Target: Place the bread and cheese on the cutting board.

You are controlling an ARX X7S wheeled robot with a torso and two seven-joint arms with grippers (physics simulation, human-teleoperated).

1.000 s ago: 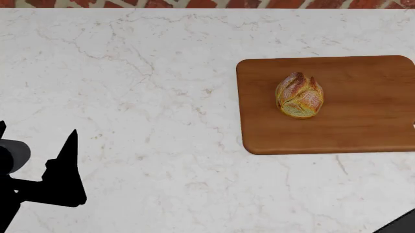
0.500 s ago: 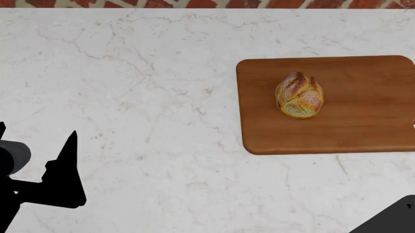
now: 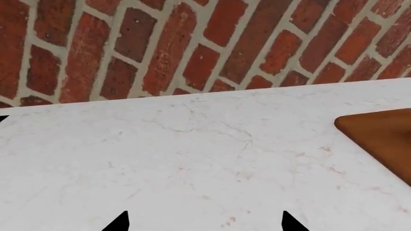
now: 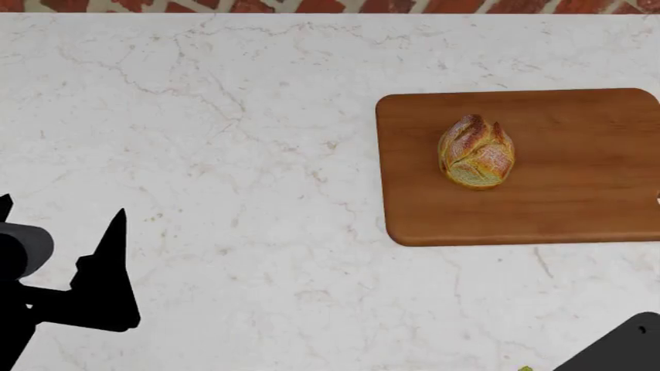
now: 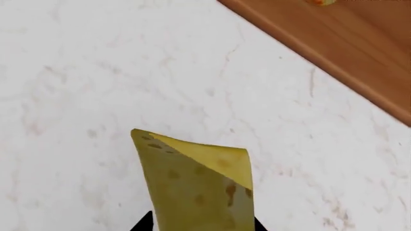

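Cheese point(image 5: 196, 187) — yellow wedge, darker round holes.

Even, bright, diffuse light is falling across the white marble-veined desk point(image 4: 227, 154), with no single source showing itself and no glare spots appearing anywhere. Shadows are staying very faint: the small oval golden-brown crusty loaf point(image 4: 475, 152) is casting almost none on the flat reddish-brown wooden cutting board point(image 4: 577, 209). The black left end effector point(image 4: 98, 286) is rendering as a flat silhouette without detail. Everything is appearing sharp, without blur or edge distortion; the yellow holed cheese wedge point(image 5: 196, 185) is showing one lit face and one shaded face.
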